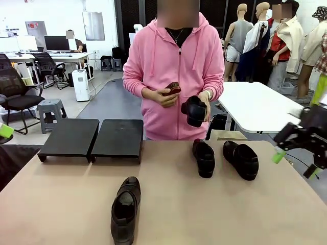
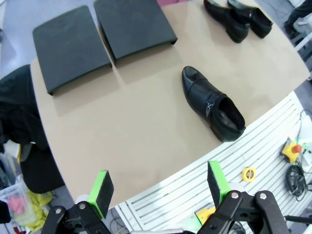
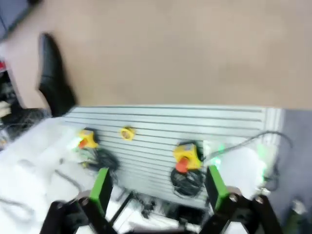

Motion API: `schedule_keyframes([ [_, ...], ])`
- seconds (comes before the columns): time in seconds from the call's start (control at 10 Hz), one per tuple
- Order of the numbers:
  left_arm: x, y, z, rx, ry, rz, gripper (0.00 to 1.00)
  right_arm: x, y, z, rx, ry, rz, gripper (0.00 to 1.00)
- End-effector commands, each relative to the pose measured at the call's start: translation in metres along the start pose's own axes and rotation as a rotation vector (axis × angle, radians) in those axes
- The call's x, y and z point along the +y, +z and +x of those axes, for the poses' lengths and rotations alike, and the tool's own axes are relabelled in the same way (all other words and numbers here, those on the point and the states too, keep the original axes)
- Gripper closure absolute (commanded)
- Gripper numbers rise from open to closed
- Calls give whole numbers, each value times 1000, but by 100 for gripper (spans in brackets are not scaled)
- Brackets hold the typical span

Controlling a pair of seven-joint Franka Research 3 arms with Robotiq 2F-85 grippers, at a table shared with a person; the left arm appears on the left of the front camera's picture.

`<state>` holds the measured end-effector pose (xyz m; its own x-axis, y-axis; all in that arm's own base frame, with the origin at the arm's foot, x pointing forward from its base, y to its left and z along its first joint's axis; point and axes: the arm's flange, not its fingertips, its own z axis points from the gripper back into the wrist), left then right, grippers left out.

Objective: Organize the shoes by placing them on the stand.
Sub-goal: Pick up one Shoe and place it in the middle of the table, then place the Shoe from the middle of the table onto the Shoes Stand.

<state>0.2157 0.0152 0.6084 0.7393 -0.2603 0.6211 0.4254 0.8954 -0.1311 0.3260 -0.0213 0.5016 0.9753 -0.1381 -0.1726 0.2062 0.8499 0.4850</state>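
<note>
One black shoe (image 1: 125,209) (image 2: 213,103) lies alone near the table's front. Two more shoes (image 1: 204,157) (image 1: 241,159) sit side by side at the far right of the table; the left wrist view has them at its top edge (image 2: 226,19). A person in a pink hoodie holds another shoe (image 1: 194,111) up in one hand and a small brown object (image 1: 172,89) in the other. Two black stands sit bare at the far left. My left gripper (image 2: 158,187) hangs open, high above the table's near edge. My right gripper (image 1: 295,163) (image 3: 158,187) is open off the table's right side. In the blurred right wrist view a shoe (image 3: 53,75) lies at the table's edge.
Below the table's near edge runs a white slatted base (image 2: 195,185) with yellow emergency-stop boxes (image 3: 187,158) and cables. A second white table (image 1: 258,104) stands behind the person. The broad tan tabletop (image 1: 204,209) is bare between the shoes.
</note>
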Motion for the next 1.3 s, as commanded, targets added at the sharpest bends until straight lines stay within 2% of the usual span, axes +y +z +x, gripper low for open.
schedule_keyframes([
  [0.0,1,-1,0,-12,-10,-11,0,-31,-18,6,-51,21,293,0],
  [0.1,1,-1,0,-12,-10,-11,0,-42,-21,0,-127,22,392,0],
  [0.2,1,-1,0,-12,-10,-11,0,-42,-22,-3,-129,-3,460,0],
  [0.3,1,-1,0,-12,-10,-11,0,-48,-7,5,-65,-31,283,0],
  [1.2,1,-1,0,-12,-10,-11,0,-48,-7,5,-65,-31,283,0],
])
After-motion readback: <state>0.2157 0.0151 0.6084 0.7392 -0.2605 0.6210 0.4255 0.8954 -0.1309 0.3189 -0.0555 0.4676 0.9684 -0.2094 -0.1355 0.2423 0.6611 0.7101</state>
